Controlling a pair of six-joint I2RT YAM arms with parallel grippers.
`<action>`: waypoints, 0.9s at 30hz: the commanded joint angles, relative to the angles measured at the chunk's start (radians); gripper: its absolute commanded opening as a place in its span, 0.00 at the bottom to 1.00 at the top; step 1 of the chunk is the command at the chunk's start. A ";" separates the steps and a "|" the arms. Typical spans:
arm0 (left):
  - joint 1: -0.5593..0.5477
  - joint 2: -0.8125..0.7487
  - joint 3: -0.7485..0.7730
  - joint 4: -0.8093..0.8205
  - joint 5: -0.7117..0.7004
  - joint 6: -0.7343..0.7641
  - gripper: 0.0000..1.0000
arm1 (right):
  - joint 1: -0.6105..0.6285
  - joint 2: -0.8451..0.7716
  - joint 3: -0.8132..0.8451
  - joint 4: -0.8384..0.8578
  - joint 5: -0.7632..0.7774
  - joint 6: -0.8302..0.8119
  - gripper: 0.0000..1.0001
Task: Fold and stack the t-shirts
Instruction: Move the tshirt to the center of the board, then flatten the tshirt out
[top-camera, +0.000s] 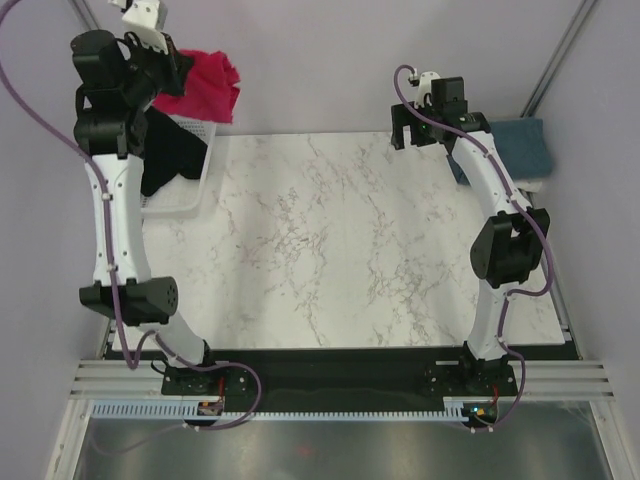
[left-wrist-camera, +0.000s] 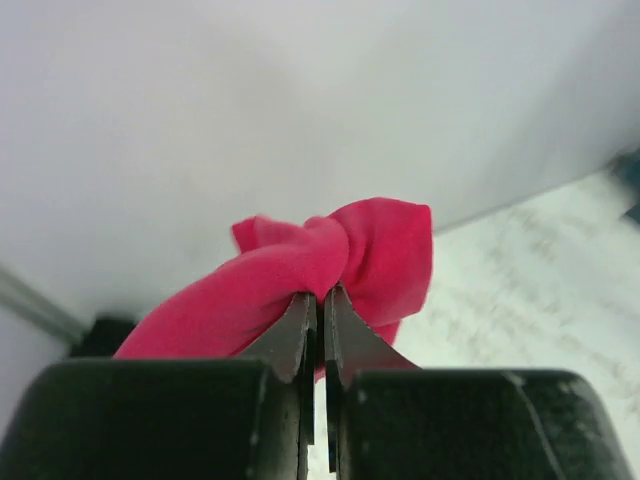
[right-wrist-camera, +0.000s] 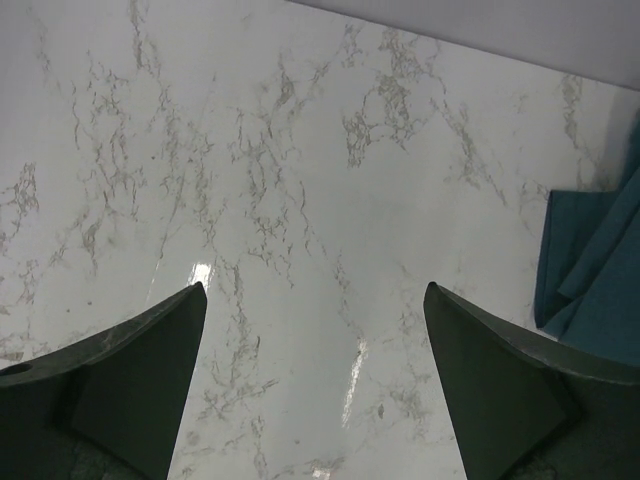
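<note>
Pinched together, our left gripper (left-wrist-camera: 320, 300) has its two dark, tapering fingers closed on a bunched fold of the red t-shirt (left-wrist-camera: 375, 250), and the soft crimson cloth puckers into a knot-like lump just above the tips. We hold that shirt raised above the far end of the white wire basket (top-camera: 190, 198), where it hangs in loose, rumpled folds against the pale back wall. Our black t-shirt (top-camera: 170, 150) lies slumped in the basket, a limp matte heap covering much of the thin-wired grid. Well apart from the basket, across the table (top-camera: 330, 250), our right gripper (right-wrist-camera: 312, 292) hovers with its wedge-shaped fingers spread wide and nothing between them. Below it is the glossy white top, marble-patterned with fine grey veins. The blue-grey t-shirt (top-camera: 525, 145) rests at the table edge opposite the basket, just beside our right gripper. It lies in flat, smooth layers with straight folded edges.
</note>
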 joint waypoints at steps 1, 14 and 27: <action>-0.035 -0.092 0.040 0.122 0.119 -0.117 0.02 | -0.002 -0.090 0.054 0.035 0.033 -0.021 0.98; -0.056 -0.282 -0.535 0.096 0.058 -0.087 0.97 | -0.016 -0.130 -0.035 0.032 -0.101 -0.005 0.98; -0.102 -0.277 -0.877 0.021 0.054 -0.005 0.93 | 0.165 -0.144 -0.388 -0.236 -0.386 -0.360 0.91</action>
